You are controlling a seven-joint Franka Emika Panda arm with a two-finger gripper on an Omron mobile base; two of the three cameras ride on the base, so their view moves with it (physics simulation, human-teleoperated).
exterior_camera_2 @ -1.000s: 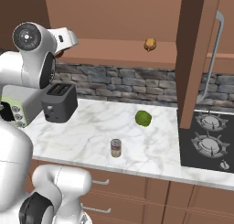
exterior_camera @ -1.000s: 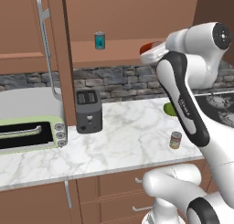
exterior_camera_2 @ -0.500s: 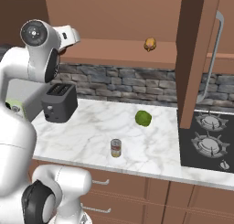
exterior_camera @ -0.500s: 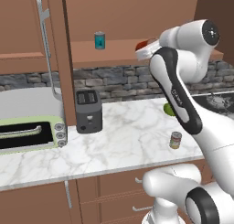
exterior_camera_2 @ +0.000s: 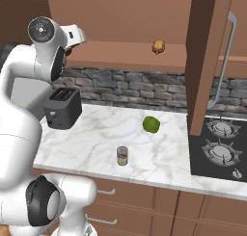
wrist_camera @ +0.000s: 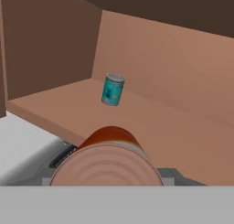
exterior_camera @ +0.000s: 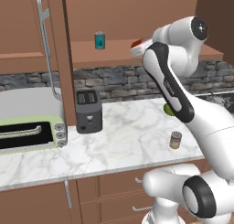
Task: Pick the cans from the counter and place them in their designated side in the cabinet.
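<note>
My gripper (exterior_camera: 138, 46) is shut on the red can (wrist_camera: 108, 158), held up at the front edge of the cabinet shelf (wrist_camera: 155, 127). The red can lies end-on close to the hand camera and hides the fingertips. The teal-blue can (wrist_camera: 112, 89) stands upright farther in on the shelf, also seen in the left base view (exterior_camera: 99, 40), to the left of my hand. The cream-yellow can (exterior_camera: 175, 140) stands upright on the marble counter (exterior_camera: 128, 136) near its front edge, and the right base view shows that can (exterior_camera_2: 122, 156) too.
A small orange-brown food item (exterior_camera_2: 158, 46) sits on the shelf's right half. A green round fruit (exterior_camera_2: 151, 124) lies on the counter. A black toaster (exterior_camera: 87, 111) and a toaster oven (exterior_camera: 27, 134) stand to the left, the stove (exterior_camera_2: 222, 146) to the right. The open cabinet door (exterior_camera: 59, 58) hangs left of the shelf.
The arm has carried the red can a little leftward along the shelf front, closer to the teal-blue can. The cream-yellow can has stayed in place.
</note>
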